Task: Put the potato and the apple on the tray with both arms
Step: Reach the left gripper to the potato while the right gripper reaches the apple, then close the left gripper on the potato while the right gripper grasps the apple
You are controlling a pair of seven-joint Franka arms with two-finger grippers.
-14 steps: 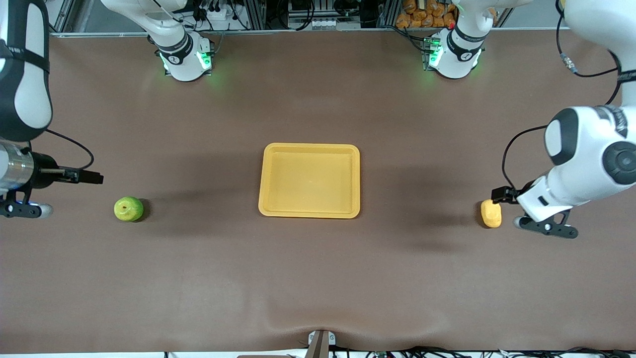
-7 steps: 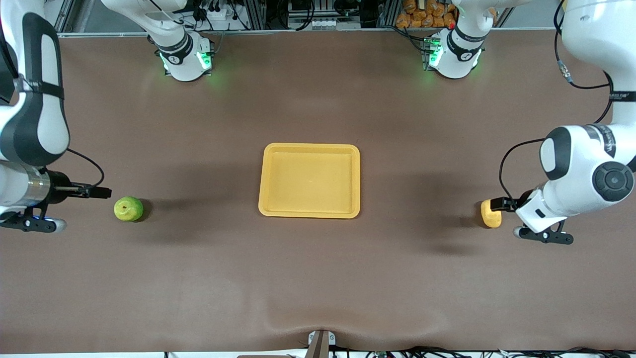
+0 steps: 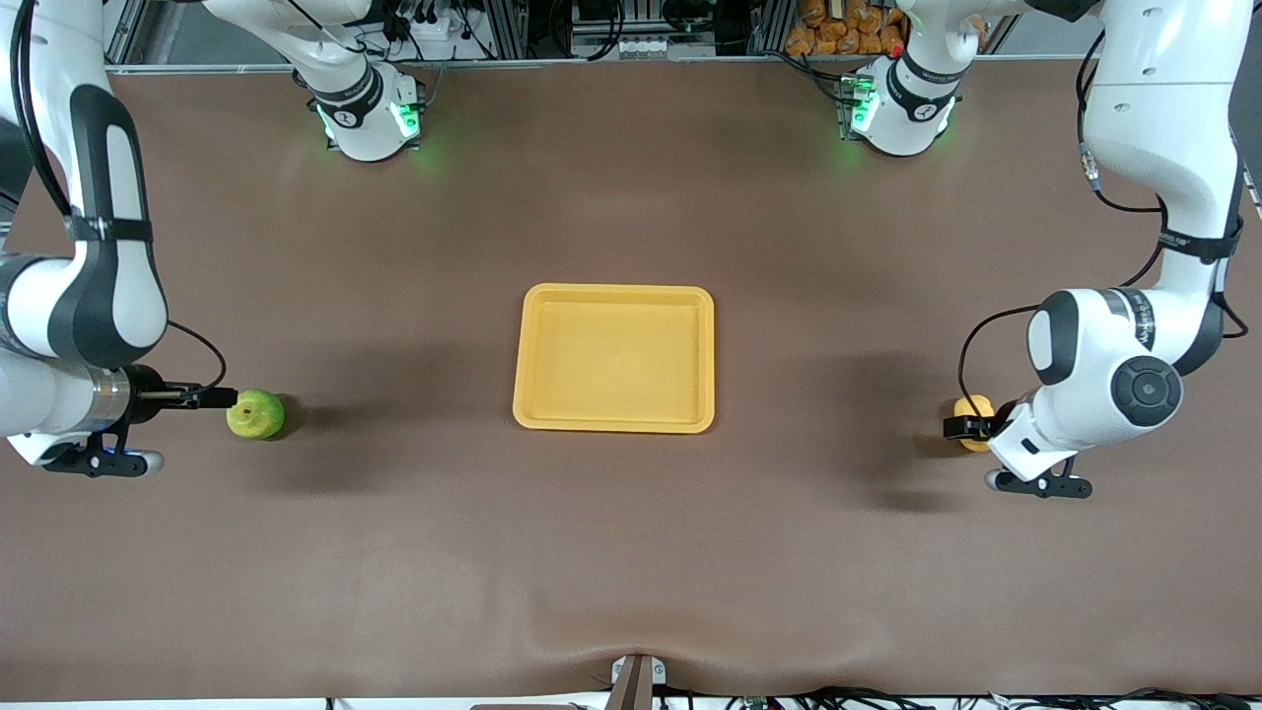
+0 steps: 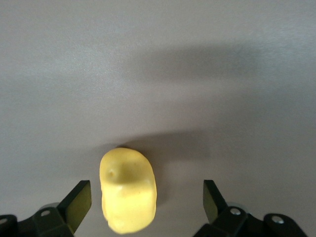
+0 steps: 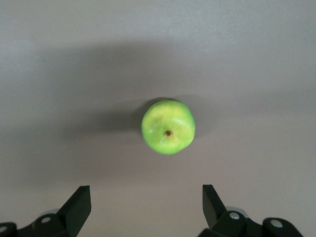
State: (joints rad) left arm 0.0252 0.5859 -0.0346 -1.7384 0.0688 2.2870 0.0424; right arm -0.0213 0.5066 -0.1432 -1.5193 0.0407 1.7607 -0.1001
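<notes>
Flat rectangular yellow plastic tray [image 3: 613, 358]: set on the brown table [image 3: 631, 552], centre of the front view.

Round yellow-green apple [image 3: 255, 413]: seen at mid-left of that frame, toward the right arm's end. The right gripper [image 5: 143, 207] is held well above it, fingers spread.

Yellow-orange oblong potato [image 4: 128, 190]: seen at mid-right, between the parted fingers of the left gripper [image 4: 146, 203], ungripped.

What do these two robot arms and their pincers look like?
Both arms are bulky white shells with black joint sections, thin black cables looping alongside, and green lights at their bases. The left gripper and right gripper each have two small, flat black fingers.
</notes>
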